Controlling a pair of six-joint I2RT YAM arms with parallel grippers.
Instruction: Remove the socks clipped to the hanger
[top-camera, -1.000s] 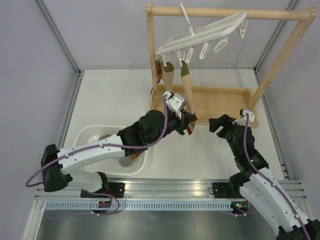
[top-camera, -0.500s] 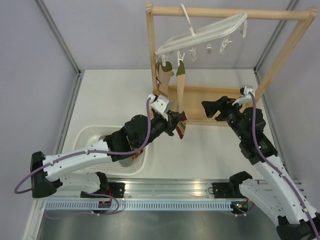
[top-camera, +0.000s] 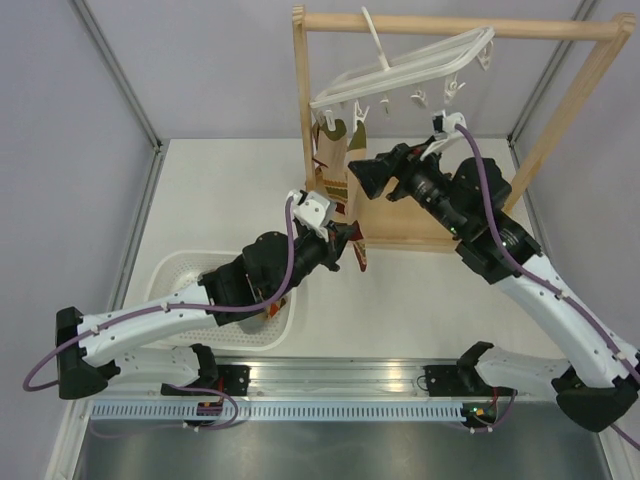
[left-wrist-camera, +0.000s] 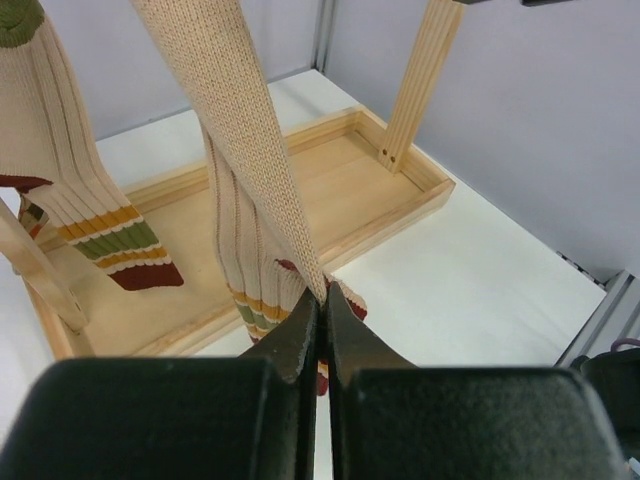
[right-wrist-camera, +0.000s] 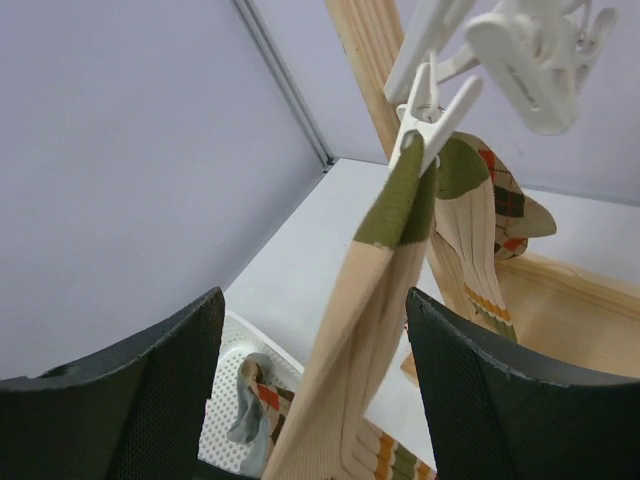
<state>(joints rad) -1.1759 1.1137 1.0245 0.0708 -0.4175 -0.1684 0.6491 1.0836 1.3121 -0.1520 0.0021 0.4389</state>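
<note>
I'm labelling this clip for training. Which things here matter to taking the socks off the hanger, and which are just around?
In the job: hanger; clipped socks; left gripper, shut on one sock; right gripper, open beside it.
Just around: wooden rack; white basket.

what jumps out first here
A cream sock is stretched taut down from the tilted white hanger at top centre, its lower end pinched in the shut left gripper. The open right gripper is up near the sock's clip, the sock showing between its fingers.
</note>
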